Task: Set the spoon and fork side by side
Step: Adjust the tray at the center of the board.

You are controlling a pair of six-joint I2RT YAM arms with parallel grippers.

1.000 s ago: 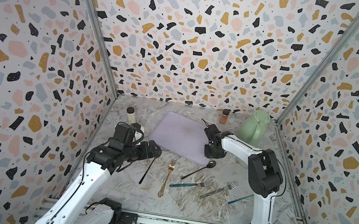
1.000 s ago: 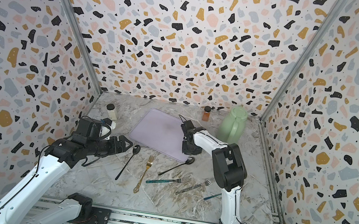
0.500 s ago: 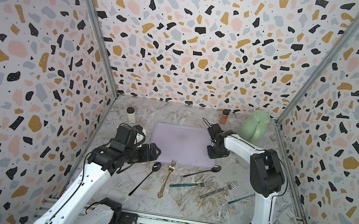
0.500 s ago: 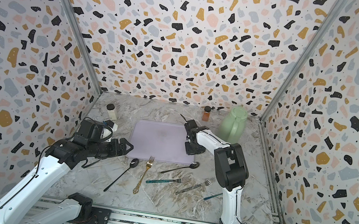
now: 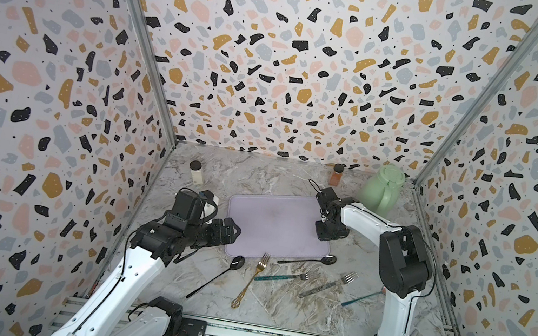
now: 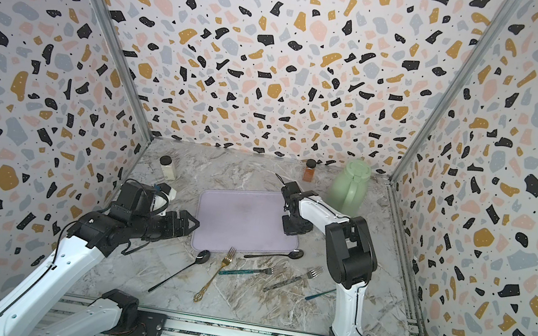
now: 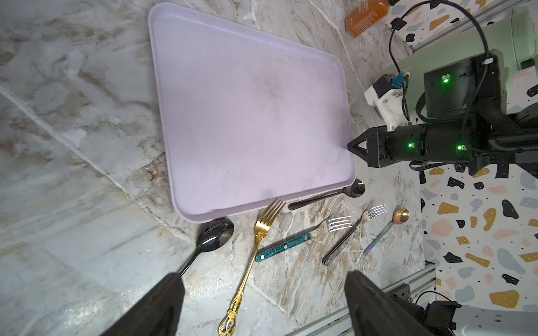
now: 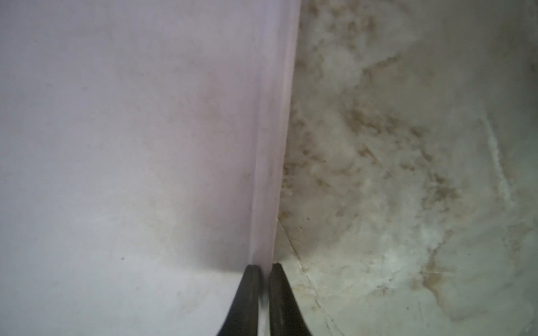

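Observation:
A black spoon (image 5: 237,262) (image 7: 217,232) and a gold fork (image 5: 250,280) (image 7: 256,241) lie next to each other on the marble, just in front of the lilac tray (image 5: 273,221) (image 6: 243,224). The spoon's handle splays out to the left. My left gripper (image 5: 233,231) (image 7: 262,279) hovers open at the tray's left front corner, with nothing between its fingers. At the tray's right edge my right gripper (image 5: 322,235) (image 8: 264,269) is shut on the tray rim (image 8: 270,174).
A second black spoon (image 5: 309,260), a teal-handled fork (image 5: 282,276), a dark-handled fork (image 5: 329,284) and a small iridescent spoon (image 7: 387,229) lie at the front right. A green pitcher (image 5: 383,192), an orange bottle (image 5: 336,176) and a white bottle (image 5: 196,173) stand at the back.
The right gripper closed on the tray's rim and swung the tray round from tilted to nearly square. The black spoon now lies free beside the gold fork, and the left gripper has drawn back slightly.

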